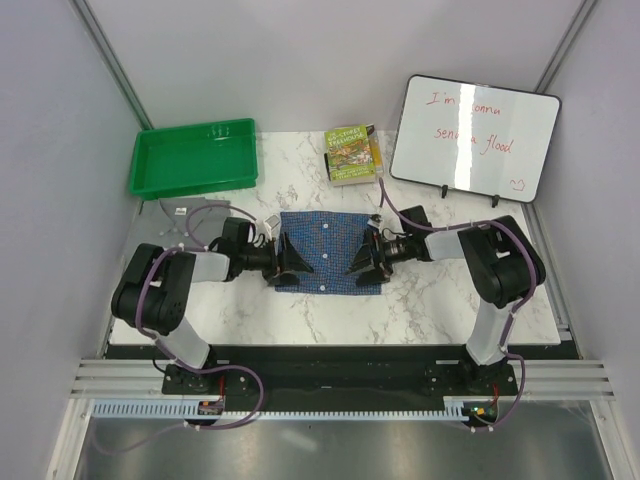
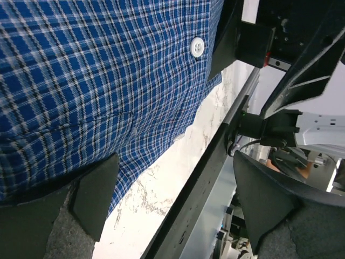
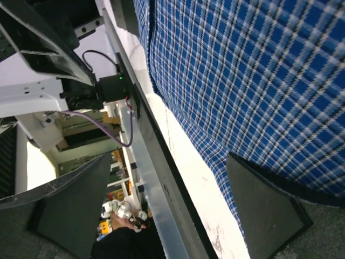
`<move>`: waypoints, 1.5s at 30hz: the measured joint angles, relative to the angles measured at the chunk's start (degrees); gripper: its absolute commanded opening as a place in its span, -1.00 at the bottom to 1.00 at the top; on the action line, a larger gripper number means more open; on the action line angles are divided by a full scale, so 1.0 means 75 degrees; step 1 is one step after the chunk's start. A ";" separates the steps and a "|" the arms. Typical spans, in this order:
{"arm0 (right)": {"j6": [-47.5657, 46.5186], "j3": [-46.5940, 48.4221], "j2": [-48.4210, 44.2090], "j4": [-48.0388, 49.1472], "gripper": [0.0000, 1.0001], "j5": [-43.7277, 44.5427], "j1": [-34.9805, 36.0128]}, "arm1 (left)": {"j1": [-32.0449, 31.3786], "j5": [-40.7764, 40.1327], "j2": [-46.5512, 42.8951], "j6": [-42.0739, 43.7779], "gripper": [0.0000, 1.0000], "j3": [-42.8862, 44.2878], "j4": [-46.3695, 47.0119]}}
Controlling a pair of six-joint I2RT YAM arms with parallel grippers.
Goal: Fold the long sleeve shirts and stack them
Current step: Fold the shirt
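The folded blue checked shirt [image 1: 328, 250] lies mid-table, long axis left to right, directly between the left gripper [image 1: 288, 262] and right gripper [image 1: 364, 260], both equally near with jaws spread apart at its opposite ends.

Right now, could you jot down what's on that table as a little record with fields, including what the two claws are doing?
Shirt: blue checked shirt, folded into a rectangle, mid-table
Left gripper: open, at the shirt's left edge
Right gripper: open, at the shirt's right edge
Far edge: green tray left, book middle, whiteboard right
Held: nothing clamped
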 measured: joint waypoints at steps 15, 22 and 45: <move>-0.2119 0.2346 -0.0906 -0.3121 0.96 -0.0102 -0.0289 | -0.0210 0.0947 -0.1970 0.0597 0.95 0.0903 -0.0912; -0.2174 0.2856 0.0533 -0.2372 0.96 0.0096 -0.0140 | -0.0122 0.0478 0.0379 0.0434 0.90 0.1236 -0.0114; -0.5272 0.7906 0.2483 -0.5770 -0.19 0.3620 0.1017 | 0.0868 0.0653 -0.1906 0.0254 0.86 0.1139 -0.1209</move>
